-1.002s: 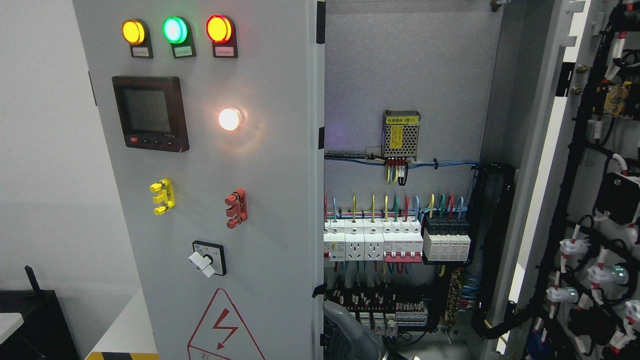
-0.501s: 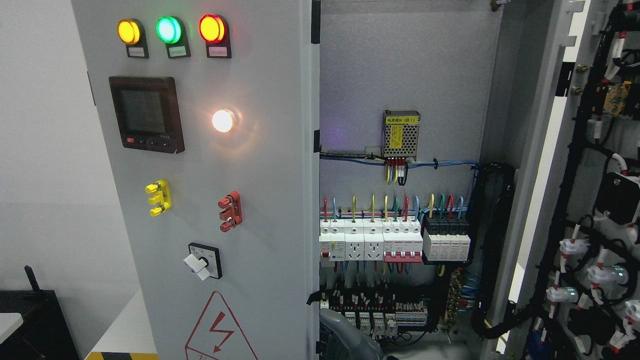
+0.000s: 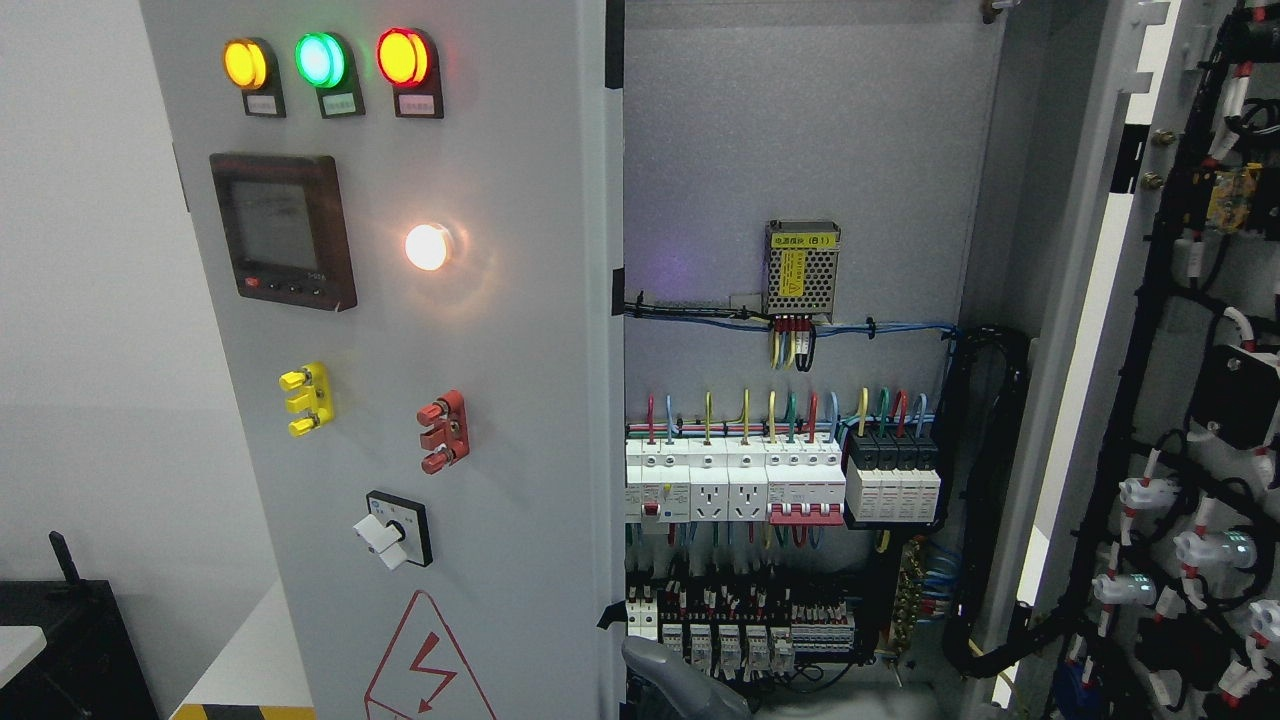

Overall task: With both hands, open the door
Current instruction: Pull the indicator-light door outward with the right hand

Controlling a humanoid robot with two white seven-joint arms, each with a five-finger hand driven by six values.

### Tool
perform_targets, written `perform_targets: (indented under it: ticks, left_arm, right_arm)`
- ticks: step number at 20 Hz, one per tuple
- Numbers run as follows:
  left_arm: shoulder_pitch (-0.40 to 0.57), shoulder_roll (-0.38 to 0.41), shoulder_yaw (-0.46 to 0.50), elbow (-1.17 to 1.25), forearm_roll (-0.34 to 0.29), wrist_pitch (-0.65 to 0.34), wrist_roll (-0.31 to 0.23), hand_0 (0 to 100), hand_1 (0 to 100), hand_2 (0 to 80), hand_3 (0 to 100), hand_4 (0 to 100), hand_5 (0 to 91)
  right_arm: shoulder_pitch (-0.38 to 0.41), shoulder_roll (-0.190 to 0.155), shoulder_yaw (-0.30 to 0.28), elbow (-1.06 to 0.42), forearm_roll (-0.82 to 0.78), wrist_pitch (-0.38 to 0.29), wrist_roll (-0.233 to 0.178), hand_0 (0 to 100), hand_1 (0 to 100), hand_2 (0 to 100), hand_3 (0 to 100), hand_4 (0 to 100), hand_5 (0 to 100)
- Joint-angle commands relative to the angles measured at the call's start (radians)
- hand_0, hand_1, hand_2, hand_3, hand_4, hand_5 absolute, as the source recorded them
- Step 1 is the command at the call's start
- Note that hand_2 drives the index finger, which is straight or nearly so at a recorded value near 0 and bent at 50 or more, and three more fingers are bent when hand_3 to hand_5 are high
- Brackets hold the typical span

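The cabinet's left door is grey and partly swung out, its free edge near the picture's middle. It carries three lit lamps, a meter screen, a white lamp, yellow and red terminals and a rotary switch. The right door stands wide open, its wired inner face showing. A grey robot limb pokes up at the bottom edge just behind the left door's edge. Its arm's side and its fingers are hidden.
Inside the cabinet are a row of breakers, a small power supply, and terminal blocks low down. Black cable bundles run along the right frame. A dark box sits at the lower left.
The left door has swung further left, uncovering more of the breaker row. The grey limb at the bottom has shifted left with the door's edge and sits lower.
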Motion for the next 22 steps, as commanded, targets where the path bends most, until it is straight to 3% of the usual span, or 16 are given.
perform_targets:
  ticks: [1,5,19,22]
  left_arm:
    - [0.000,-0.026,-0.010,0.000,0.000,0.001,0.000,0,0,0.0,0,0,0.0]
    - [0.000,-0.026,-0.010,0.000,0.000,0.001,0.000,0,0,0.0,0,0,0.0]
    - [0.000,-0.026,-0.012,0.000,0.000,0.001,0.000,0,0,0.0,0,0,0.0]
    - [0.000,-0.026,-0.012,0.000,0.000,0.001,0.000,0,0,0.0,0,0,0.0]
  right_arm:
    - [0.004,-0.014,0.033,-0.005,0.000,0.002,0.004,38,0,0,0,0,0]
    - [0.006,-0.014,0.046,-0.005,0.000,0.002,0.030,38,0,0,0,0,0]
    - [0.037,-0.014,0.062,-0.016,-0.006,-0.008,0.033,38,0,0,0,0,0]
    - [0.035,-0.026,0.065,-0.018,-0.110,-0.001,0.030,38,0,0,0,0,0]
